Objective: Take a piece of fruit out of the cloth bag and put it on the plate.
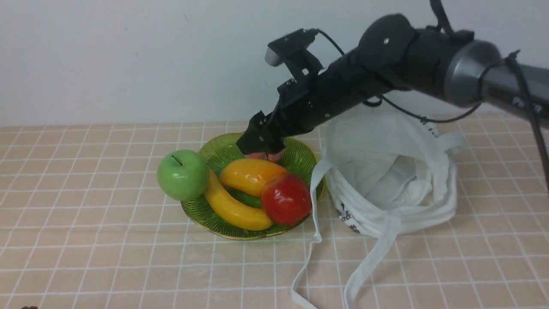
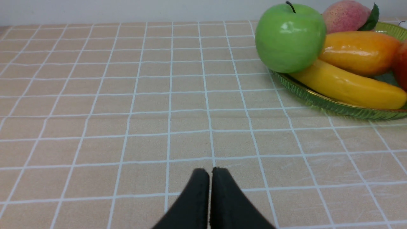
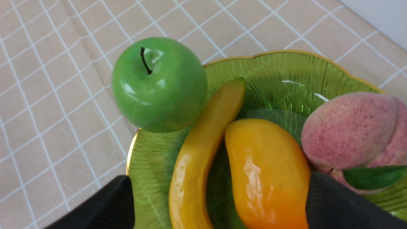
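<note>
The green glass plate (image 1: 218,150) holds a green apple (image 1: 183,174), a banana (image 1: 233,206), a mango (image 1: 251,175), a red apple (image 1: 286,199) and a pink peach (image 1: 268,156) at its back. The white cloth bag (image 1: 386,180) lies open to the plate's right. My right gripper (image 1: 261,148) hovers over the back of the plate. In the right wrist view it (image 3: 219,184) is wide open and holds nothing, with the peach (image 3: 349,130) just outside one finger. My left gripper (image 2: 210,171) is shut and empty, low over the table and away from the plate (image 2: 318,98).
The bag's long white straps (image 1: 317,257) trail over the checked tablecloth toward the front edge. A white wall stands behind the table. The inside of the bag shows only white folds.
</note>
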Robot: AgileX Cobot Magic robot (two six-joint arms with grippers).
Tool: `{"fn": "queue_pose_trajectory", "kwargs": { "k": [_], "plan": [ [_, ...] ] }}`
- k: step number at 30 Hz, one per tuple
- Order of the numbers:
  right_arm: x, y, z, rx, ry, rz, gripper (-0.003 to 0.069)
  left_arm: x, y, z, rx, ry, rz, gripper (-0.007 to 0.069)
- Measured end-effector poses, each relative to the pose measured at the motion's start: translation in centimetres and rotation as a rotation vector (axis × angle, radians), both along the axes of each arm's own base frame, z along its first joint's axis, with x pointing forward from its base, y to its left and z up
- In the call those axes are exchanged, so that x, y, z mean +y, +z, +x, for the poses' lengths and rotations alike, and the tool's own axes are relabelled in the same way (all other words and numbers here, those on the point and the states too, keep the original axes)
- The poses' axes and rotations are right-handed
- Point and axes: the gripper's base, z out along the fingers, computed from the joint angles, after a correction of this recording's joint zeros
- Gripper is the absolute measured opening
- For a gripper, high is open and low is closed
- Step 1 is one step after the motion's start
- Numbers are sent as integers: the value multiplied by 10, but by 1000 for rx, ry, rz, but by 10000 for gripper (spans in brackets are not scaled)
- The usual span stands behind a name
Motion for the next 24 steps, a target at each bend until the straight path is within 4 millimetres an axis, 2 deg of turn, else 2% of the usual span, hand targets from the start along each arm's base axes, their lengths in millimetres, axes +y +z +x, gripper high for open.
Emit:
{"fn": "queue_pose_trajectory", "kwargs": {
  "k": [3,4,6,11,12,13,14,16,20,22,23,24],
  "plan": [
    [-5,26,-3,-9,0,-52,608,0,0,0,0,0,0,-8],
    [-10,46,-5,-23,-7,-90,552,0,0,0,0,0,0,-8],
    [-14,65,-7,-33,-32,-118,482,0,0,0,0,0,0,-8],
    [-33,111,-8,-123,-192,-187,235,0,0,0,0,0,0,-8],
    [-38,123,-11,-147,-243,-190,156,0,0,0,0,0,0,-8],
    [-40,124,-11,-148,-258,-193,134,0,0,0,0,0,0,-8],
    [-46,134,-15,-157,-316,-192,57,0,0,0,0,0,0,-8],
    [-54,146,-23,-167,-367,-184,12,0,0,0,0,0,0,-8],
    [-70,172,-49,-192,-413,-159,-12,0,0,0,0,0,0,-8],
    [-79,182,-66,-196,-424,-152,-13,0,0,0,0,0,0,-8],
    [-87,187,-82,-196,-430,-150,-13,0,0,0,0,0,0,-8],
    [-91,186,-88,-187,-431,-156,-13,0,0,0,0,0,0,-8]
  ]
}}
